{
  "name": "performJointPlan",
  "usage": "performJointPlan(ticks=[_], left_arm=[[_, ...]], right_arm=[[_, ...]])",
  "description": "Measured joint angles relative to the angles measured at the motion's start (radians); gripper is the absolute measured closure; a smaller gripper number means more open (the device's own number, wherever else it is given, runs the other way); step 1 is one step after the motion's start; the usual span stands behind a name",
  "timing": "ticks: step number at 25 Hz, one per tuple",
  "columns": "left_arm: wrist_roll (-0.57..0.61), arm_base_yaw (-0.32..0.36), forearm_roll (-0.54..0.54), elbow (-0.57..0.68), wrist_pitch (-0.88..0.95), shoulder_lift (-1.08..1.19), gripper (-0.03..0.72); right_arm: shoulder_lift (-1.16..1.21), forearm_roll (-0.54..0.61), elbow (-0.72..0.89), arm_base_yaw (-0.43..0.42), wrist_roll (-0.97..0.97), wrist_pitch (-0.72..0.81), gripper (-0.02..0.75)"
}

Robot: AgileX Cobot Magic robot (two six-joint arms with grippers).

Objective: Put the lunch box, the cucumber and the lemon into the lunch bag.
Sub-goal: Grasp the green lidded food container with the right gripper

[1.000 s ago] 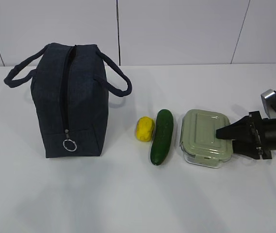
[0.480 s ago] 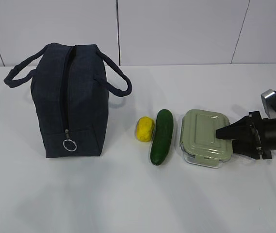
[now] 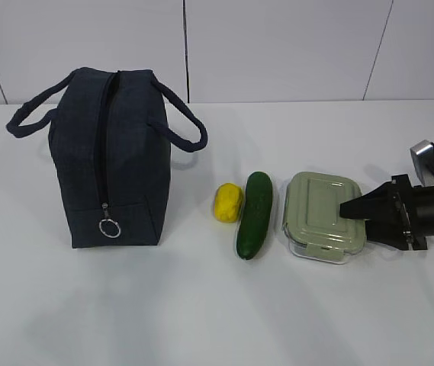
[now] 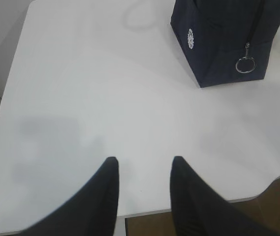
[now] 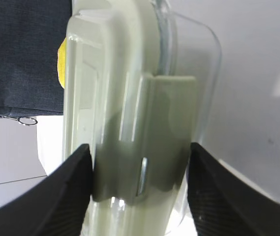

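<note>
The lunch box (image 3: 319,213), clear with a sage-green lid, lies on the white table at the right. My right gripper (image 3: 354,223) comes in from the right and its jaws clamp the box's right end, one on the lid and one at the base. In the right wrist view the box (image 5: 130,98) fills the gap between my fingers (image 5: 140,152). The cucumber (image 3: 253,215) lies just left of the box, and the lemon (image 3: 228,202) left of that. The lunch bag (image 3: 114,160) stands at the left with its zipper closed. My left gripper (image 4: 144,162) is open and empty over the table's near edge.
The bag's silver ring pull (image 3: 110,228) hangs low on its front end and also shows in the left wrist view (image 4: 244,65). The bag's handles (image 3: 182,122) loop out to both sides. The table's front edge (image 4: 194,204) lies right under my left fingers.
</note>
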Motion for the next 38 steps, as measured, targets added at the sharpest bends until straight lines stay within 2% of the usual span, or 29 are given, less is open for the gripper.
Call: performJointPlan(ticks=[8, 20, 35, 38], left_arm=[[0.0, 0.0, 0.0, 0.0, 0.0, 0.0, 0.449], [0.0, 0.0, 0.0, 0.0, 0.0, 0.0, 0.449], [0.0, 0.0, 0.0, 0.0, 0.0, 0.0, 0.449], [0.0, 0.0, 0.0, 0.0, 0.0, 0.0, 0.449]], right_arm=[[0.0, 0.002, 0.0, 0.0, 0.0, 0.007, 0.334], [0.0, 0.002, 0.0, 0.0, 0.0, 0.008, 0.336], [0.0, -0.008, -0.03, 0.0, -0.004, 0.01, 0.311], [0.0, -0.028, -0.058, 0.0, -0.004, 0.01, 0.278]])
